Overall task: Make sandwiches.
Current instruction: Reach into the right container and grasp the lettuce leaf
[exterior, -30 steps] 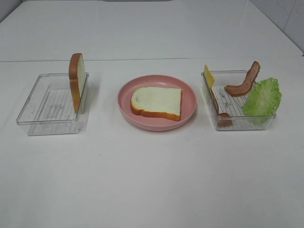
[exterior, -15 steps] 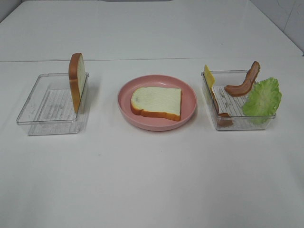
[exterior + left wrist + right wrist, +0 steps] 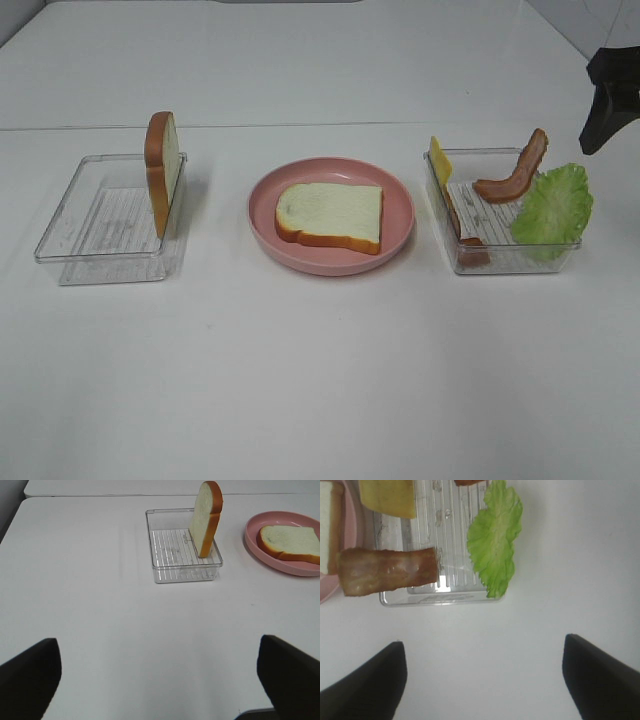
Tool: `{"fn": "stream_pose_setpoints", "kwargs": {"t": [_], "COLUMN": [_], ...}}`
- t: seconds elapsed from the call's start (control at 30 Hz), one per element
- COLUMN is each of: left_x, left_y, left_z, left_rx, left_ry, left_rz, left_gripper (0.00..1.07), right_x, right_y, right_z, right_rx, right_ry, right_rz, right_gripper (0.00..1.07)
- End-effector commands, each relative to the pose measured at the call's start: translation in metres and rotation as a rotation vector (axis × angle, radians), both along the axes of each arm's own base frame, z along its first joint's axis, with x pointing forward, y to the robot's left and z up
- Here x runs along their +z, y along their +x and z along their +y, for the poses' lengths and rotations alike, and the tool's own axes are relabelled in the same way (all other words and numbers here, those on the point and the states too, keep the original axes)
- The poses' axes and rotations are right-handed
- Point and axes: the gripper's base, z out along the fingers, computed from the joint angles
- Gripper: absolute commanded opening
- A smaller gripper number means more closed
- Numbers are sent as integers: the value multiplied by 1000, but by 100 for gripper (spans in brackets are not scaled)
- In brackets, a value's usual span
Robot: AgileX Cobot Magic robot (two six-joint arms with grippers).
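Surface: white table [image 3: 320,380], matt and plain. A faint seam crosses it behind the trays. Room: a pale tiled wall [image 3: 612,25] shows at the far right corner.

My left pincer [image 3: 157,647]: fingers spread wide with nothing between them, over bare table short of the left tray [image 3: 75,215].

My right pincer [image 3: 482,645]: also spread and pinching nothing, over bare table just outside the right tray [image 3: 500,262] on the lettuce side. In the high view it is a dark shape at the right edge.

Sandwich parts, not yet stacked:
- The flat bread slice [image 3: 330,215] lies on the pink plate [image 3: 400,215], at the centre between the two trays.
- The upright bread slice [image 3: 160,170] stands on edge against the left tray's plate-side wall.
- The cheese slice [image 3: 439,160] leans at the right tray's far plate-side corner.
- The far bacon strip [image 3: 515,175] is propped up over the far rim.
- The near bacon strip [image 3: 462,235] lies along the plate-side wall.
- The lettuce leaf [image 3: 553,205] leans on the outer wall and rises above the rim.

Both trays are clear plastic with ribbed floors, each apart from the plate.
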Motion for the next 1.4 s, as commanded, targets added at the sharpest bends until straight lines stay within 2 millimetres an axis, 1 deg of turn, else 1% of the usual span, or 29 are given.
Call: {"fn": "stream_pose_setpoints", "kwargs": {"t": [0.03, 0.13, 0.2, 0.23, 0.27, 0.3, 0.33, 0.37, 0.4, 0.43, 0.47, 0.5, 0.53, 0.6, 0.63, 0.7, 0.77, 0.83, 0.93, 0.97, 1.0, 1.03, 1.07, 1.1, 1.13, 1.17, 1.2, 1.23, 1.4], "left_x": [0, 0, 0, 0, 0, 0, 0, 0, 0, 0, 0, 0, 0, 0, 0, 0, 0, 0, 0, 0, 0, 0, 0, 0, 0, 0, 0, 0, 0], "left_y": [-3, -3, -3, -3, -3, -3, -3, -3, -3, -3, -3, -3, -3, -3, -3, -3, -3, -3, -3, -3, -3, -3, -3, -3, -3, -3, -3, -3, -3], "left_z": [0, 0, 0, 0, 0, 0, 0, 0, 0, 0, 0, 0, 0, 0, 0, 0, 0, 0, 0, 0, 0, 0, 0, 0, 0, 0, 0, 0, 0], "left_rx": [-1, -1, -1, -1, -1, -1, -1, -1, -1, -1, -1, -1, -1, -1, -1, -1, -1, -1, -1, -1, -1, -1, -1, -1, -1, -1, -1, -1, -1], "left_ry": [-10, -10, -10, -10, -10, -10, -10, -10, -10, -10, -10, -10, -10, -10, -10, -10, -10, -10, -10, -10, -10, -10, -10, -10, -10, -10, -10, -10, -10], "left_rz": [-28, -28, -28, -28, -28, -28, -28, -28, -28, -28, -28, -28, -28, -28, -28, -28, -28, -28, -28, -28, -28, -28, -28, -28, -28, -28, -28, -28, -28], "left_gripper": [100, 100, 100, 100, 100, 100, 100, 100, 100, 99, 99, 99, 99, 99, 99, 99, 99, 99, 99, 99, 99, 99, 99, 99, 99, 99, 99, 99, 99], "right_x": [-9, -17, -33, -33, -44, -44, -58, -65, -65, -78, -85, -85, -96, -100, -108, -114, -116, -118, -118, -118, -118, -118, -118, -118, -118, -118, -118, -118, -117], "right_y": [18, 28, 40, 40, 47, 47, 53, 55, 55, 60, 62, 62, 66, 67, 70, 72, 73, 73, 73, 73, 73, 73, 73, 73, 74, 74, 74, 74, 74], "right_z": [-19, -28, -38, -38, -42, -42, -43, -42, -42, -41, -40, -40, -39, -39, -38, -38, -38, -38, -38, -38, -38, -38, -38, -38, -39, -39, -39, -39, -39], "right_rx": [7, -2, -25, -25, -31, -31, -32, -31, -31, -36, -38, -38, -36, -40, -43, -48, -49, -49, -49, -49, -49, -49, -50, -50, -53, -54, -54, -55, -54], "right_ry": [49, 74, 104, 104, 107, 107, 110, 118, 118, 148, 163, 163, 183, 190, 205, 211, 210, 205, 205, 205, 205, 205, 205, 205, 204, 204, 204, 203, 204], "right_rz": [29, 36, 52, 52, 63, 63, 73, 79, 79, 91, 97, 97, 102, 102, 105, 105, 105, 105, 105, 105, 105, 105, 105, 105, 102, 99, 99, 96, 99], "right_gripper": [83, 83, 83, 83, 83, 83, 83, 83, 83, 83, 83, 83, 83, 83, 83, 81, 79, 66, 62, 54, 49, 49, 38, 38, 30, 26, 26, 22, 22]}}
